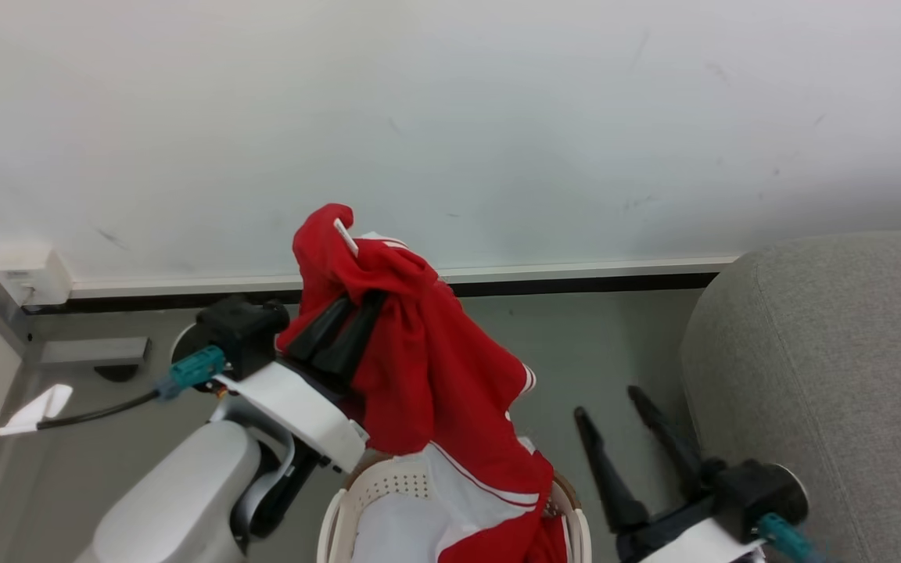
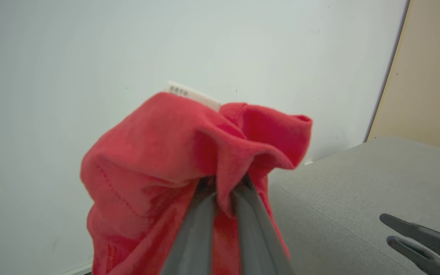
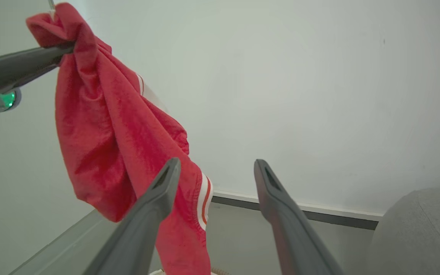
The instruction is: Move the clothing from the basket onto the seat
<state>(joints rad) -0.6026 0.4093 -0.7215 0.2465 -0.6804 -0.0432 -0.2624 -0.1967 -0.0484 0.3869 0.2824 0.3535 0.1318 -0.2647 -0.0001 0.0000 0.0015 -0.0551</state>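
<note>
Left tool [image 1: 353, 313] clamped on clothing [image 1: 427, 367], centre frame; hem hangs into basket [image 1: 388, 481], bottom centre. Right tool [image 1: 607, 400] spread, empty. Recommend raising the hem clear before swinging to seat [image 1: 834, 375], right edge.

Clothing [image 1: 419, 367] hangs from the left gripper [image 1: 357, 306] over the basket [image 1: 388, 481], trailing into it, with the right gripper [image 1: 607, 399] between basket and seat [image 1: 834, 375], and the wall [image 1: 450, 117] behind.

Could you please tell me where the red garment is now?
In the head view the red garment hangs at centre, pinched by the left hand above the basket, with the grey seat to its right.
</note>
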